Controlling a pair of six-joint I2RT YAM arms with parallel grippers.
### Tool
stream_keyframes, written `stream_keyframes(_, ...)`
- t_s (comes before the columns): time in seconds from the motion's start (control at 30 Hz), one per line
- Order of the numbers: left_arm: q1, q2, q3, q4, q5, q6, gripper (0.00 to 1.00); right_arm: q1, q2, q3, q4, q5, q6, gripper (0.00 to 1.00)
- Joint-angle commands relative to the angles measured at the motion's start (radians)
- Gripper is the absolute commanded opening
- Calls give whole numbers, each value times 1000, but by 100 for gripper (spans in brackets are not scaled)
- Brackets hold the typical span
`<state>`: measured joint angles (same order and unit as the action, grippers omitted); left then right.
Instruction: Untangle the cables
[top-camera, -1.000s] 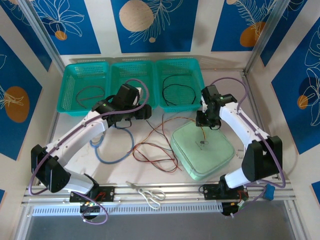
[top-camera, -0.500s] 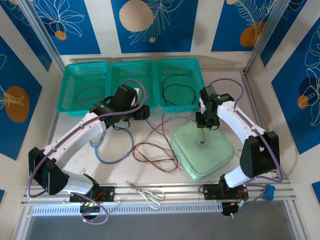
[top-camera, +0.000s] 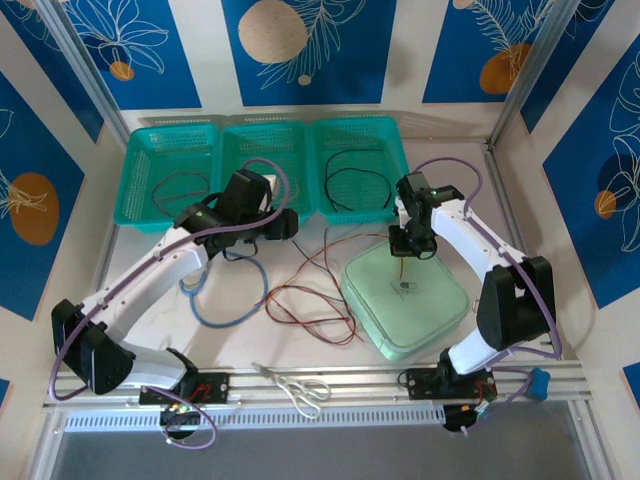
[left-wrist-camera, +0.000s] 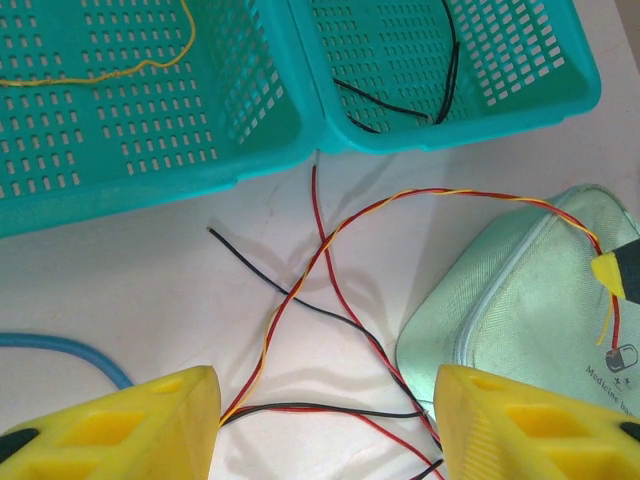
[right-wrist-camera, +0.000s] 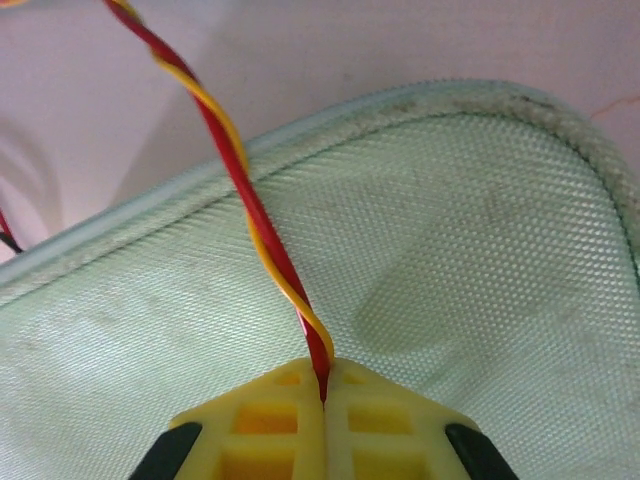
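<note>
The right gripper (right-wrist-camera: 323, 388) is pinched tight on a red-and-yellow twisted cable (right-wrist-camera: 262, 235). Its yellow fingers (right-wrist-camera: 270, 425) meet, and the cable comes out of the seam between them. It hangs over the far left part of a pale green zipped pouch (right-wrist-camera: 480, 240), and the held cable lifts off the fabric and runs out past the pouch's piped edge. The left gripper (left-wrist-camera: 325, 410) hovers left of the pouch with its fingers spread wide and gripping nothing. The rest of the cables (top-camera: 310, 290) lie in a loose tangle on the white table (top-camera: 240, 345) just left of the pouch. There a red strand (left-wrist-camera: 330, 270) and a black strand (left-wrist-camera: 300, 295) cross each other, and the twisted cable arcs from this tangle up to the pouch's far edge. Behind the pouch stand three teal baskets in a row. The right basket (left-wrist-camera: 470, 125), straight behind the pouch, holds a black cable (left-wrist-camera: 445, 80). The middle basket (left-wrist-camera: 150, 190) holds a thin yellow wire (left-wrist-camera: 90, 76). The left basket (top-camera: 150, 135), farthest from the pouch, holds a dark cable (top-camera: 180, 185). A blue tube (top-camera: 225, 318) curves on the table beyond the tangle, well left of the pouch. A pair of scissors (top-camera: 300, 387) lies near the pouch's near left corner, by the front rail.
</note>
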<state>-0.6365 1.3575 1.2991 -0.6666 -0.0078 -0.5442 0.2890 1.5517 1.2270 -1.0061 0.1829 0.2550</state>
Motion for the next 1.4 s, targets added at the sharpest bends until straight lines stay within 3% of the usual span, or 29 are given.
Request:
stream_keyframes(0.0,11,-35,3,-6,-3,15,58,14,-80,91,-62,-53,14,0)
stream_keyframes(0.3,18,-41,37,11,43,65,58,21,-185,251,-64,-383,117,0)
stream_keyframes(0.5,18,-47,60,16,104,69,58,90,-190,250,61,-502,220,0)
stream_keyframes(0.8,10,-47,41,72,278,65,52,159,-99,244,187,-524,288,0)
stream_keyframes(1.37,-70,6,-13,223,449,57,44,178,-27,255,276,-583,277,0)
